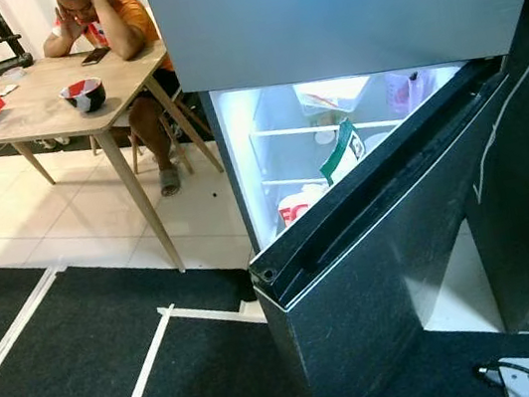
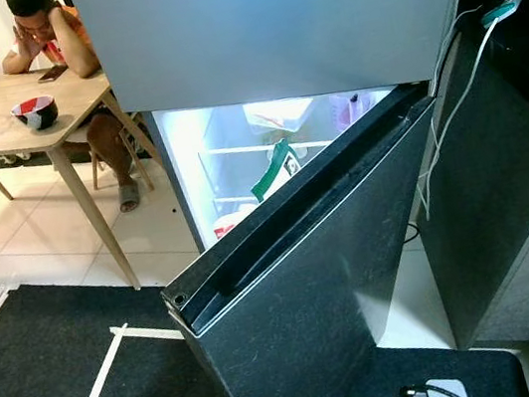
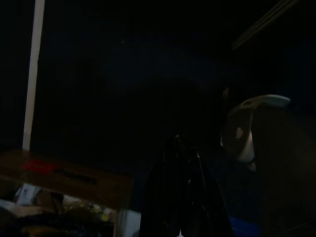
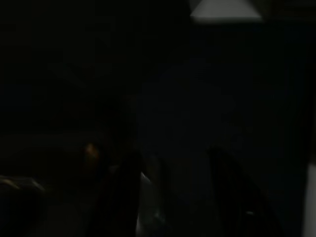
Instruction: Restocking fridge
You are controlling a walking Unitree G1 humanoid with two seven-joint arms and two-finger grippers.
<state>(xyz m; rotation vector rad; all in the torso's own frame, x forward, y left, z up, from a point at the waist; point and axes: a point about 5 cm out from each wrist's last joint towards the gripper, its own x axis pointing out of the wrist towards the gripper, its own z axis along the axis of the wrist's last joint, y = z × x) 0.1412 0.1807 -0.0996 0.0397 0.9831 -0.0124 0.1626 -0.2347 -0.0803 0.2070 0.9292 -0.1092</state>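
1. The fridge (image 1: 364, 1) stands straight before the robot, and its lower door (image 1: 395, 258) is swung partly open toward the camera, so its dark top edge runs as a diagonal from low on the left to high on the right
2. The lit compartment (image 1: 288, 154) opens on the robot's left side of that door; inside I see shelves with a green and white packet (image 1: 343, 154), a red and white carton (image 1: 295, 210) lower down, and a clear tub (image 1: 329, 98) on the upper shelf
3. Because the gap faces left, my judgement is that the left arm has the shorter way in, while the right arm is behind the door panel
4. In the left wrist view, which is very dark, the left gripper (image 3: 185, 153) hangs low over the black floor mat (image 3: 123, 74); its fingers seem to lie together in one dark wedge and they hold nothing that I can see
5. Beside them a box (image 3: 64, 177) with some packets is faintly visible, perhaps the stock to load, but I cannot be sure
6. The right gripper (image 4: 182, 187) shows two dark fingers standing apart, with nothing clear between them
7. A person (image 1: 101, 23) sits at a wooden surface (image 1: 39, 108) well apart from the fridge, with a bowl (image 1: 83, 94) on it
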